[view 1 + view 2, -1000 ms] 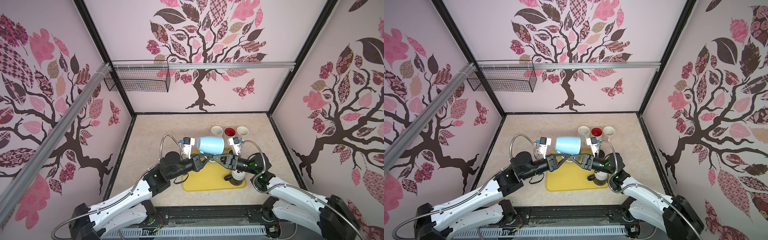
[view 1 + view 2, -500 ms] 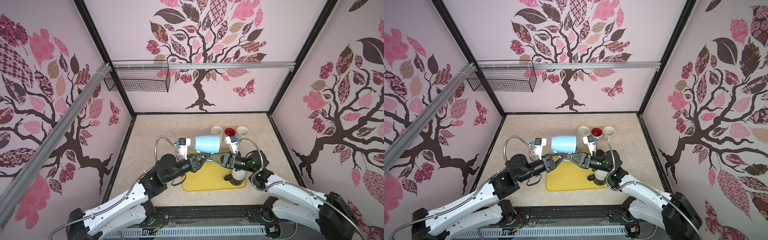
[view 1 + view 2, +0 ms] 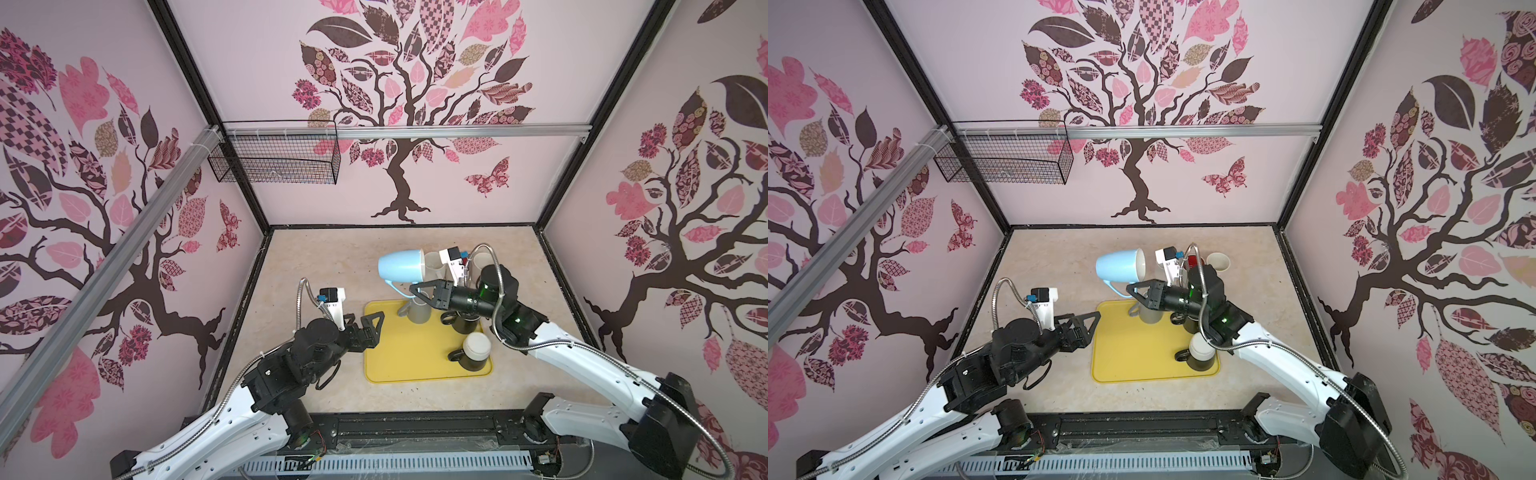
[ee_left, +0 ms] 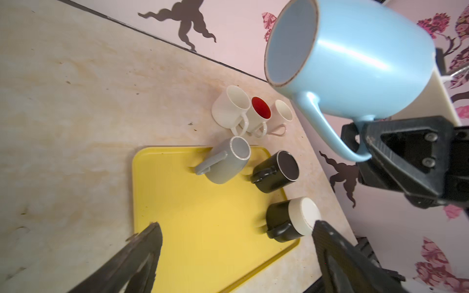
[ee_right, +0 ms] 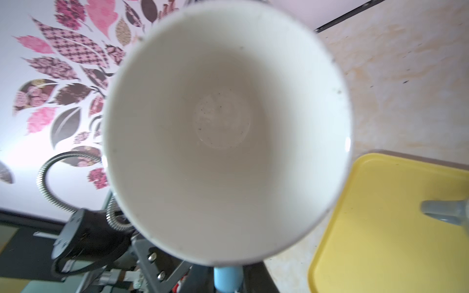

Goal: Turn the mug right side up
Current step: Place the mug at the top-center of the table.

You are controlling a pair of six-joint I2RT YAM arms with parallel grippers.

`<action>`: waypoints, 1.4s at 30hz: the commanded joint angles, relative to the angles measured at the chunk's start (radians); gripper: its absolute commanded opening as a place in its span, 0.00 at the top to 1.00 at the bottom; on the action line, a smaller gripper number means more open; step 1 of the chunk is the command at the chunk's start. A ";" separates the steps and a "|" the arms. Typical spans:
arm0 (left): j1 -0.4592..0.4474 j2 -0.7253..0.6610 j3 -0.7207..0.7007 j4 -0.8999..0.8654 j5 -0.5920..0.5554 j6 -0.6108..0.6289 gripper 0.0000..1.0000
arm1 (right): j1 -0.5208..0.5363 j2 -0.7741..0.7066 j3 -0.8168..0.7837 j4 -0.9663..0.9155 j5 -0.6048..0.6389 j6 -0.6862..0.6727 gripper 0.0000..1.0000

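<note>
Holding light blue mug (image 3: 401, 266) on its side in mid-air near far edge of yellow tray (image 3: 399, 361), handle (image 4: 330, 138) clamped in clenched right gripper (image 3: 414, 291), apparently midway through rotation upright. Noted left gripper (image 3: 363, 323) splayed, empty, beside tray, presumably clear of swing.

mug (image 3: 401, 268) light blue | tray (image 3: 397, 362) yellow | table (image 3: 316, 266) beige marbled | walls (image 3: 257, 75) pink, brown tree pattern
</note>
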 commanded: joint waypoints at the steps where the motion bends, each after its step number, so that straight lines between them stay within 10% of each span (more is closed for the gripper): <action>1: 0.003 -0.023 0.047 -0.107 -0.081 0.060 0.05 | -0.001 0.074 0.163 -0.206 0.194 -0.175 1.00; 13: 0.003 -0.109 0.009 -0.152 -0.102 0.070 0.04 | 0.001 0.432 0.561 -0.562 0.554 -0.393 1.00; 42: 0.003 -0.148 -0.016 -0.171 -0.078 0.111 0.03 | -0.031 0.945 1.054 -0.932 0.658 -0.474 1.00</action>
